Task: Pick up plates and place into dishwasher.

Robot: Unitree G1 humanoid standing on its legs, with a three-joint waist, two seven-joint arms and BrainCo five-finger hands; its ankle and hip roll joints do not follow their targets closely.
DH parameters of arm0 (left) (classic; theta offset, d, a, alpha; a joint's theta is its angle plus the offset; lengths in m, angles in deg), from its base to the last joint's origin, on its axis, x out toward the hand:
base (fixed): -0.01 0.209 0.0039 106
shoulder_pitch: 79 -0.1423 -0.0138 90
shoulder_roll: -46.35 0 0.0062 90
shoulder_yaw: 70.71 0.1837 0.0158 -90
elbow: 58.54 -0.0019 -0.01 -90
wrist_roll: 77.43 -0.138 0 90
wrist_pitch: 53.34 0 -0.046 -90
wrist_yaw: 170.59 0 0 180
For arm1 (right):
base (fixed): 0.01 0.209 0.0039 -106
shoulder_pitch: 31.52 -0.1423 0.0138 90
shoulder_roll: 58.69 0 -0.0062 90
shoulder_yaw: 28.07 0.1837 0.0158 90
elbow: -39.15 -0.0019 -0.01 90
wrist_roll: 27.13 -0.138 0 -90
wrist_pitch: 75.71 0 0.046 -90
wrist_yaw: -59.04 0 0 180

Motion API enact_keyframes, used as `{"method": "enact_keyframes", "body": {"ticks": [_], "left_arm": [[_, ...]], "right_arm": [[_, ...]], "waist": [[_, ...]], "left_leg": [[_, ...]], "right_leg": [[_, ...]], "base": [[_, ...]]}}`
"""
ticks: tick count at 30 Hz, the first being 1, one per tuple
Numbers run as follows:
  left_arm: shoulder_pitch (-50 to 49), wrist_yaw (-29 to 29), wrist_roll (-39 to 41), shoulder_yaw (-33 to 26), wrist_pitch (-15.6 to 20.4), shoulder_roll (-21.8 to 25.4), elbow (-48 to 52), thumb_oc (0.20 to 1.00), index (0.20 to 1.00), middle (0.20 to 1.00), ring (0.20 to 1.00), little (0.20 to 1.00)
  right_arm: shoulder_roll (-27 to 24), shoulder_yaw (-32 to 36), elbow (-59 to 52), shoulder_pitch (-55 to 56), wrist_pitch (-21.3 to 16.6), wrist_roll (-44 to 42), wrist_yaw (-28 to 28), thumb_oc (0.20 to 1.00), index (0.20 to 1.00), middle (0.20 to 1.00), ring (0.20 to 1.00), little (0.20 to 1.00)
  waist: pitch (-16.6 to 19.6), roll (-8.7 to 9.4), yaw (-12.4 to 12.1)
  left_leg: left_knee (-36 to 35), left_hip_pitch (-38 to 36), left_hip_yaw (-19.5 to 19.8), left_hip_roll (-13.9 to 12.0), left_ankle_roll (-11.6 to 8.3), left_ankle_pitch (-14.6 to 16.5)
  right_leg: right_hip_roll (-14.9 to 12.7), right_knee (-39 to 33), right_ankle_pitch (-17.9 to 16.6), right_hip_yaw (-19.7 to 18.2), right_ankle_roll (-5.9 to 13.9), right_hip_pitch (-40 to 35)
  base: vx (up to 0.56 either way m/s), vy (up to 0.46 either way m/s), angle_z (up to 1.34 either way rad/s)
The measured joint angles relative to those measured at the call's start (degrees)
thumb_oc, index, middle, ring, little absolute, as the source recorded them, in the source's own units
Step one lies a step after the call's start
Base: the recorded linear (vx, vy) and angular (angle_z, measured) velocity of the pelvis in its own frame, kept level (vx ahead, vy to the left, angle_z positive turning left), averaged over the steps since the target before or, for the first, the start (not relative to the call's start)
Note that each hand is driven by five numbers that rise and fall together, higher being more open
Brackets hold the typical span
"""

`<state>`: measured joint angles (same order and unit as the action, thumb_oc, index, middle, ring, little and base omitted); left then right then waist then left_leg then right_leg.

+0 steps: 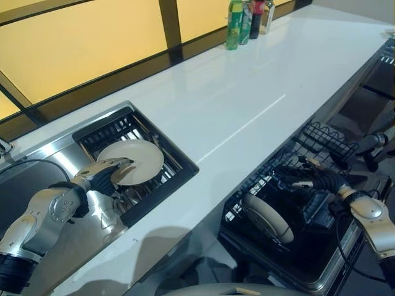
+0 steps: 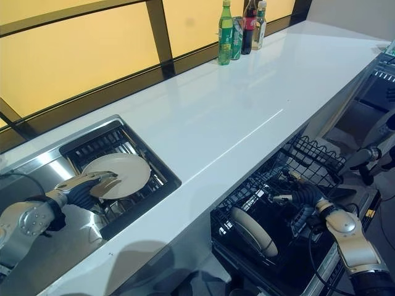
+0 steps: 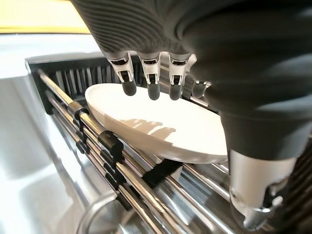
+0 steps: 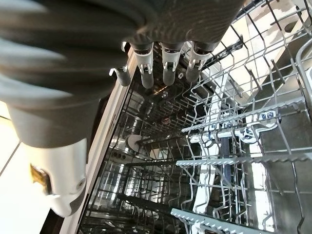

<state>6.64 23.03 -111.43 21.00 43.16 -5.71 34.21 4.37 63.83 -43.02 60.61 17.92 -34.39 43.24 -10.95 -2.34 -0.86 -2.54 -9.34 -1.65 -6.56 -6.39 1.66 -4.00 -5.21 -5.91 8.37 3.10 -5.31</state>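
Reaching with your left hand (image 1: 110, 172), fingers spread above the white plate (image 1: 133, 160) in the sink rack (image 1: 157, 185) at lower left, you risk it sliding off tilted; right hand (image 1: 315, 182) hangs relaxed over the dishwasher rack (image 1: 271, 185).

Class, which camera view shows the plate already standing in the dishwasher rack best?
The right eye view: the plate stands on edge in the dishwasher rack, unobstructed. The left eye view shows it similarly; the right wrist view shows mainly rack wires.

A kitchen: white countertop (image 2: 247, 105), steel sink (image 1: 43, 161) with drying rack (image 1: 162, 185), and an open dishwasher rack (image 2: 271, 197).
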Motion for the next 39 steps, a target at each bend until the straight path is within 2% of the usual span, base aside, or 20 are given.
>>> {"method": "enact_keyframes", "body": {"ticks": [3,6,16,24,29,33,39], "left_arm": [[-0.1,-4.9,-5.3,0.0,1.6,0.0,-0.3,1.0,1.0,1.0,1.0,1.0],[-0.2,-7.3,-5.9,0.0,2.1,-0.1,-1.0,1.0,1.0,1.0,1.0,1.0],[-1.0,-8.1,-7.8,2.2,5.1,-1.5,-1.8,1.0,1.0,1.0,1.0,1.0],[-1.0,-9.6,-7.9,3.6,5.1,-1.5,-1.8,1.0,1.0,1.0,1.0,1.0],[-1.6,-16.1,-10.6,4.5,4.2,-5.0,-3.9,1.0,1.0,1.0,1.0,1.0],[-1.8,-21.2,-14.8,7.2,2.4,-6.0,-9.0,1.0,1.0,1.0,1.0,1.0],[-1.7,-31.1,-17.1,8.8,-0.3,-8.0,-12.1,1.0,1.0,1.0,1.0,1.0]], "right_arm": [[0.3,0.0,0.0,0.0,0.0,0.0,0.0,1.0,1.0,1.0,1.0,1.0],[0.5,0.0,0.0,0.0,-0.1,0.2,0.0,1.0,1.0,1.0,1.0,1.0],[1.8,0.0,0.0,0.3,0.0,1.1,-0.2,1.0,1.0,1.0,1.0,1.0],[1.8,0.0,0.0,0.3,0.0,1.1,-0.4,1.0,1.0,1.0,1.0,1.0],[2.2,0.0,0.0,0.4,-0.1,1.1,-0.4,1.0,1.0,1.0,1.0,1.0],[2.5,-0.1,0.0,0.4,-0.1,1.1,-0.4,1.0,1.0,1.0,1.0,1.0],[4.2,-0.2,0.0,0.4,-0.1,1.2,-0.4,1.0,1.0,1.0,1.0,1.0]], "waist": [[0.1,0.58,0.0],[0.2,0.72,0.0],[0.3,0.87,0.1],[0.3,0.89,0.1],[0.2,1.07,0.1],[0.3,1.83,0.1],[0.6,2.96,0.1]], "left_leg": [[0.1,0.0,0.0,-0.1,-0.05,0.0],[0.0,0.0,-0.1,-0.2,-0.04,0.0],[0.0,-0.1,-0.9,-0.3,-0.13,-0.1],[0.0,-0.3,-1.1,-0.4,-0.14,-0.1],[-0.1,-0.3,-1.2,-0.5,-0.14,-0.1],[-0.1,-0.1,-1.4,-0.7,-0.15,-0.1],[-0.1,-0.1,-1.5,-0.6,-0.2,-0.1]], "right_leg": [[0.0,0.0,0.0,0.0,-0.01,0.1],[0.0,0.0,0.1,0.0,0.07,0.0],[0.3,0.0,0.0,-0.5,-0.15,0.1],[0.5,0.0,-0.1,-0.8,-0.19,0.1],[0.6,0.0,-0.1,-0.9,-0.19,0.2],[0.8,0.0,-0.1,-1.2,-0.29,0.6],[0.8,0.0,-0.2,-1.5,-0.33,0.7]], "base": [[0.0,0.0,0.0],[0.04,-0.019,0.01],[0.02,-0.004,-0.02],[0.0,0.0,0.0],[0.0,0.0,0.0],[0.02,-0.002,-0.04],[0.0,0.001,-0.01]]}}
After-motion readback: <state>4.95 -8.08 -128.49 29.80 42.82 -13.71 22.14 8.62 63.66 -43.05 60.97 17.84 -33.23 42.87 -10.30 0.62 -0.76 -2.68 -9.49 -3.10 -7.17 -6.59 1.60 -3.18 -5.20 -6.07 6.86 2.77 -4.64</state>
